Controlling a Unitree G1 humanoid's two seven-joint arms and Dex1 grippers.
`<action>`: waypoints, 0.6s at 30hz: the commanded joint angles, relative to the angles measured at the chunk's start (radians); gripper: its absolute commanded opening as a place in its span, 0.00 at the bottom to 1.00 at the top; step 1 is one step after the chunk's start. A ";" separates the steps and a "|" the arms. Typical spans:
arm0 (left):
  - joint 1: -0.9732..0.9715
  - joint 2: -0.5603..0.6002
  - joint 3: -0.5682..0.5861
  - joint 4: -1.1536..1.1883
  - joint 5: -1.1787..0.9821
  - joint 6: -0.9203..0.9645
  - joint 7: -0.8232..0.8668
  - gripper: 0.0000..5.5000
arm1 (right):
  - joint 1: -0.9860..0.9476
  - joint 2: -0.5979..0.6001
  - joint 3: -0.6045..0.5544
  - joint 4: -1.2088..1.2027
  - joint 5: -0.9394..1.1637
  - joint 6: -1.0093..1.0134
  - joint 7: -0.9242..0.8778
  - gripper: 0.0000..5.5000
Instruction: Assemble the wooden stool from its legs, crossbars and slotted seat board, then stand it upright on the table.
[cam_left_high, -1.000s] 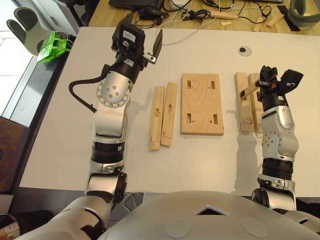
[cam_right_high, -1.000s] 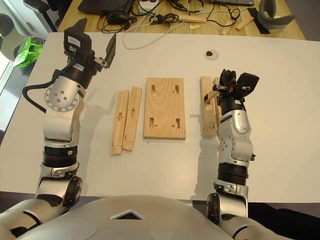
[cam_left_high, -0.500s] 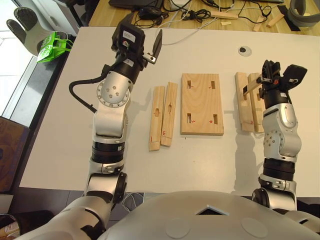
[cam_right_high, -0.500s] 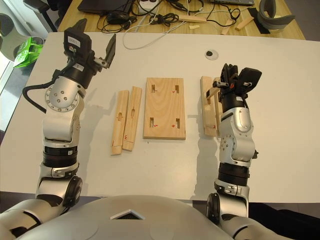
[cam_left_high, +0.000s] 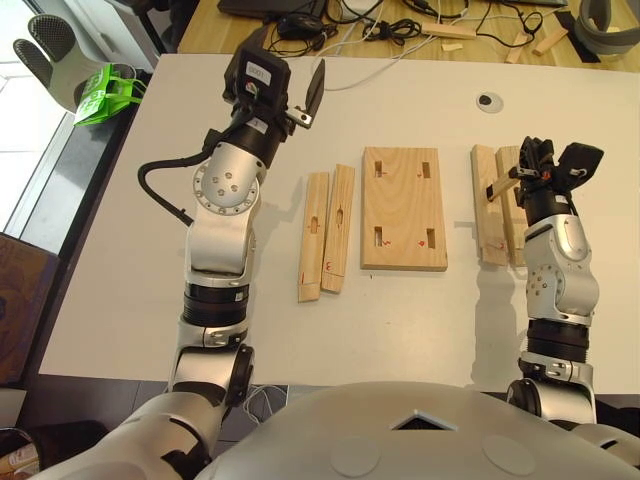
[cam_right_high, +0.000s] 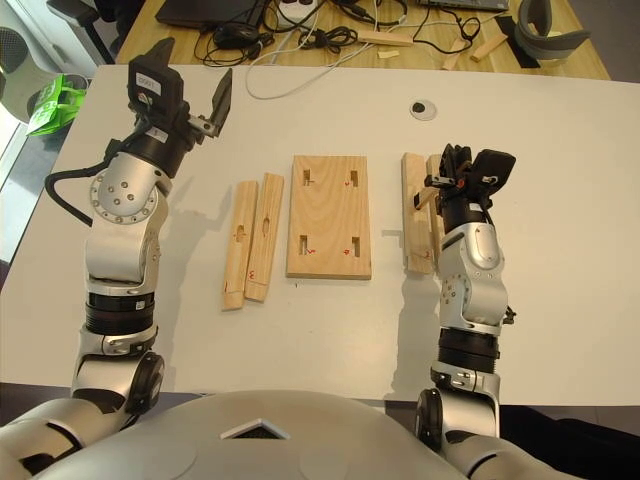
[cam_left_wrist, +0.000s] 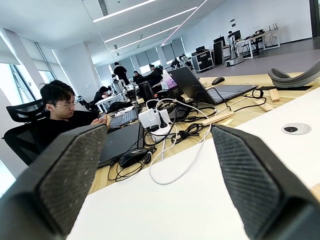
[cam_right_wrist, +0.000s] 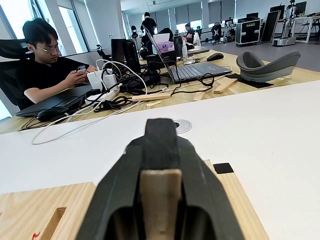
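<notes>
Right wrist view: the end of a pale crossbar (cam_right_wrist: 160, 202) is clamped between the dark fingers (cam_right_wrist: 117, 195) of the right gripper (cam_left_high: 531, 165). The bar is held over the right pair of legs (cam_left_high: 497, 210); contact with them cannot be told. The slotted seat board (cam_left_high: 404, 208) is laid flat at the middle of the table (cam_left_high: 420, 320). The left pair of legs (cam_left_high: 325, 235) is laid near its left edge. The left gripper (cam_left_wrist: 160, 170) is spread wide and empty, raised over the far left, well apart from the wood.
</notes>
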 joint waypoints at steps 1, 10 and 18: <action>-0.002 0.014 -0.002 0.001 0.004 0.005 -0.008 0.70 | 0.039 0.022 -0.001 0.066 0.029 0.127 -0.008 0.07; -0.003 0.006 0.002 0.013 0.006 -0.002 0.003 0.70 | 0.049 -0.007 0.008 0.115 0.060 0.121 0.074 0.07; -0.002 -0.009 -0.005 0.024 0.007 -0.013 0.025 0.70 | 0.011 -0.058 0.039 0.122 0.005 0.123 0.071 0.20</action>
